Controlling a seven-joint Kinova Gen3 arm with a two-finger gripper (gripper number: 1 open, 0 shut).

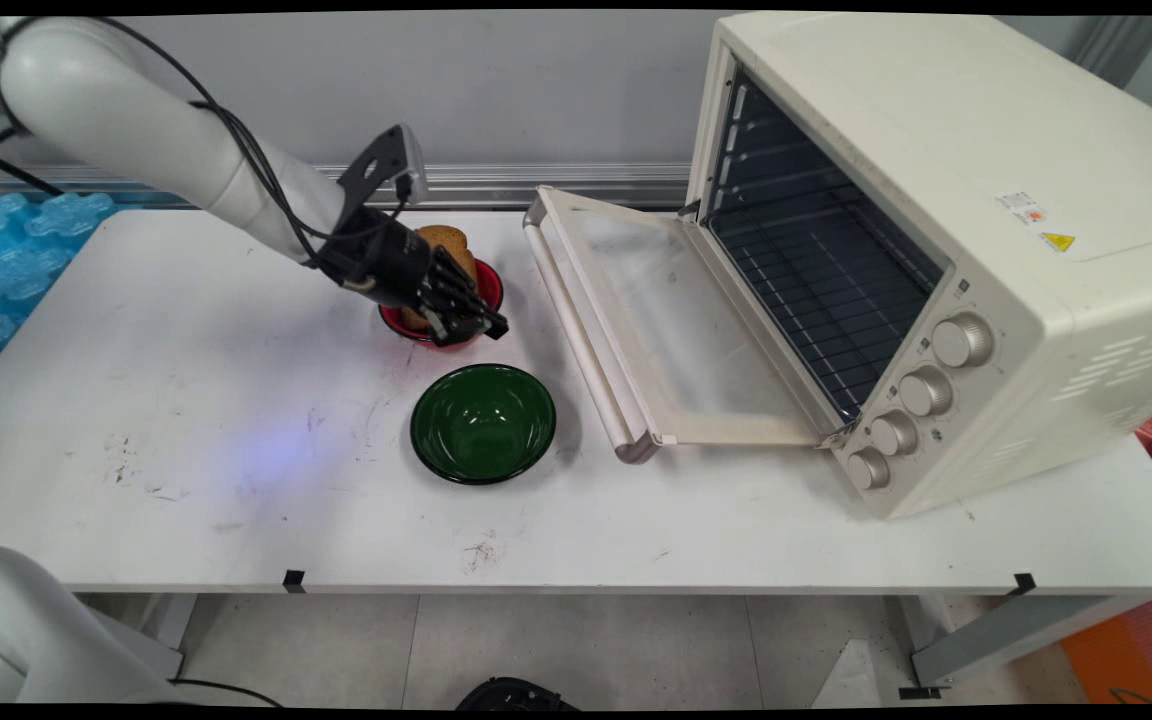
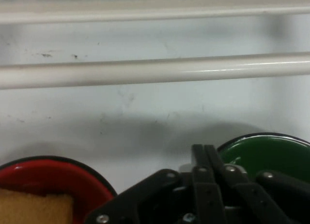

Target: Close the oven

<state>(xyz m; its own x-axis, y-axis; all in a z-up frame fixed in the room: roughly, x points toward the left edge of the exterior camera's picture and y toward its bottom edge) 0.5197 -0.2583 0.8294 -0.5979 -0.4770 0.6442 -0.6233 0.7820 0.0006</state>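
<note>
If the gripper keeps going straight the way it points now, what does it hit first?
Probably the oven door's handle. In the hand view the shut gripper looks across bare table at that bar, with the red bowl and the green bowl off to either side. Depth is unclear.

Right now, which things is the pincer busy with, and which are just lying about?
At the pincer: black two-finger pincer, shut, over the round red bowl holding a tan bread slice.
Lying about: empty round green bowl, cream toaster oven with its door open, white table.
</note>
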